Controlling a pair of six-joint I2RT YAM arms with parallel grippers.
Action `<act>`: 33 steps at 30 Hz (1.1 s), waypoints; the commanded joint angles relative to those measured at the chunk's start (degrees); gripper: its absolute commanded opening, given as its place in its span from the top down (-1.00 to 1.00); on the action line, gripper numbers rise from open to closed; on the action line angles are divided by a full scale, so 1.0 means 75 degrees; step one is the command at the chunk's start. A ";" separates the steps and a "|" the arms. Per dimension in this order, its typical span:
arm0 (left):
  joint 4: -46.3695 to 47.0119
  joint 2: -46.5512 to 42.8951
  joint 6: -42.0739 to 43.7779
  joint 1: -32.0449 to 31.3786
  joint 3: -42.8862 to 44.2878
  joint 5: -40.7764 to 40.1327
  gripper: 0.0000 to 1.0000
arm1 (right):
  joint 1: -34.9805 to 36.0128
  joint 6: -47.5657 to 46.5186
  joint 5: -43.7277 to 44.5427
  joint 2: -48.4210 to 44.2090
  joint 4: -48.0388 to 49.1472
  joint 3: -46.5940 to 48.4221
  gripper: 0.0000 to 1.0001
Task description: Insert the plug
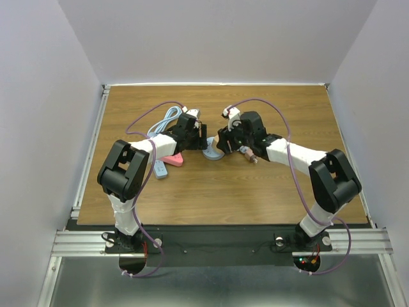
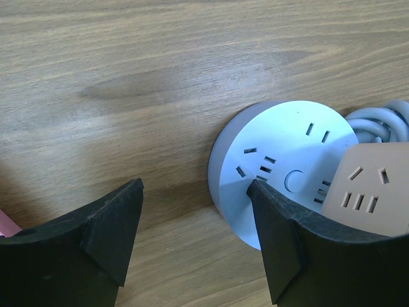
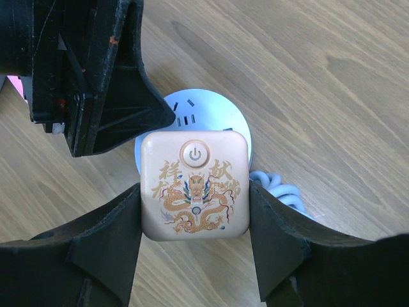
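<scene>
A round light-blue socket disc (image 2: 281, 153) lies flat on the wooden table, and also shows in the top view (image 1: 211, 154) and the right wrist view (image 3: 208, 110). A tan cube plug adapter (image 3: 195, 185), printed with a dragon and a power button, is over the disc's right part; it also shows in the left wrist view (image 2: 370, 185). My right gripper (image 3: 195, 214) is shut on the cube's two sides. I cannot tell if its pins are in. My left gripper (image 2: 195, 236) is open and empty, with its right finger (image 2: 287, 243) at the disc's edge.
The disc's light-blue coiled cord (image 3: 281, 192) lies beside it. A pink object (image 1: 172, 160) and a small light-blue item (image 1: 160, 169) lie left of the disc. A light-blue cable loop (image 1: 165, 120) lies behind them. My left gripper's body (image 3: 96, 77) is close to the cube.
</scene>
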 commanded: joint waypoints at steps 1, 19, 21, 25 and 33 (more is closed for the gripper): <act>-0.0481 0.0085 0.0208 -0.0005 0.0137 0.0065 -0.57 | 0.0179 -0.0235 0.0444 0.0213 0.0057 0.0126 0.99; -0.0528 0.0038 0.0278 0.0007 0.0102 0.0042 -0.57 | 0.0226 -0.0587 0.1113 -0.0010 -0.0177 -0.0038 0.99; -0.0528 0.0026 0.0266 0.0007 0.0090 0.0042 -0.57 | 0.0237 -0.0598 0.1159 -0.0045 -0.0224 -0.0050 0.99; -0.0528 0.0026 0.0266 0.0019 0.0078 0.0030 -0.57 | 0.0226 -0.0598 0.1230 -0.0173 -0.0283 -0.0108 0.99; -0.0563 0.0014 0.0278 0.0019 0.0125 0.0042 -0.57 | 0.0237 -0.0587 0.1195 -0.0291 -0.0377 -0.0132 0.99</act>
